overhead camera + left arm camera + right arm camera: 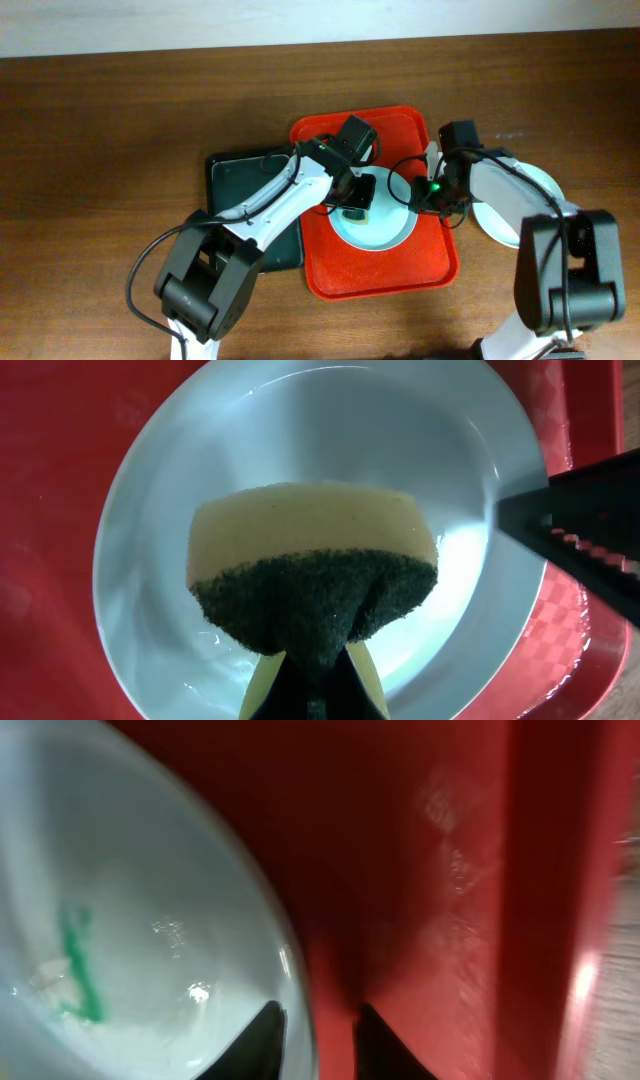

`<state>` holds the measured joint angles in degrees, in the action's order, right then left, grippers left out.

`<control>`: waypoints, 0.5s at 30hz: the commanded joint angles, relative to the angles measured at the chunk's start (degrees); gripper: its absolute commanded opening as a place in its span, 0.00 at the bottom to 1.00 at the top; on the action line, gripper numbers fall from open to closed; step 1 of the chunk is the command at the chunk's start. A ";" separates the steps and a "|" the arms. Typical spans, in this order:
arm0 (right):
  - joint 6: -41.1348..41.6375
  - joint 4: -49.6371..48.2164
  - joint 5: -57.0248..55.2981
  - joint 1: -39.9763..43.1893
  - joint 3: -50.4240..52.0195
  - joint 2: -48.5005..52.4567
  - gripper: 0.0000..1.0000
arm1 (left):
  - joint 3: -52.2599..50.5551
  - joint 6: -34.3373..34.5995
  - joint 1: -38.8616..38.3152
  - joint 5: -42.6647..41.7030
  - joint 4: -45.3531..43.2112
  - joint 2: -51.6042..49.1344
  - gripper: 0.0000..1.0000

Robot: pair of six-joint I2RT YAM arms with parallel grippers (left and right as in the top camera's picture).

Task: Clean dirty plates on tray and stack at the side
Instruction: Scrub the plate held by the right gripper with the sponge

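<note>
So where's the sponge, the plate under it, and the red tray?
sponge (312, 535), left wrist view, yellow foam side.
plate (300, 420), left wrist view, bare inner surface.
red tray (385, 276), overhead view, bare floor below the plate.

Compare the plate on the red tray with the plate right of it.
The tray plate sits on the red tray; the side plate sits on the wooden table. The tray plate shows a green reflection; the side plate shows none where visible. Both are round and pale.

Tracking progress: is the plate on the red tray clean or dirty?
Clean where visible: the plate shows only a green reflection in the right wrist view.
</note>
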<state>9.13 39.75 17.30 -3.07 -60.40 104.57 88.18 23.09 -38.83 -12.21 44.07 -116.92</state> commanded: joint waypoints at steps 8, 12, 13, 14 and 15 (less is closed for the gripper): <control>-0.11 1.68 1.51 0.04 0.50 2.60 0.05 | 0.15 6.49 -1.77 -3.61 -6.34 -4.50 0.00; -0.11 2.25 1.36 0.04 0.50 2.60 0.05 | 0.15 6.47 -3.67 -11.67 -9.27 -10.29 0.00; -0.13 2.43 1.36 0.04 0.50 2.60 0.05 | 0.15 6.43 -3.85 -12.00 -9.01 -11.08 0.00; -0.13 2.60 1.36 0.04 0.50 2.60 0.05 | 0.15 6.43 -3.89 -11.98 -8.68 -11.63 0.00; -0.13 2.89 1.36 0.04 0.50 2.60 0.05 | 0.15 6.45 -3.76 -11.23 -7.63 -12.09 0.00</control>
<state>9.02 41.98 19.49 -2.83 -60.47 105.27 88.75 28.60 -41.56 -19.77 34.79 -124.99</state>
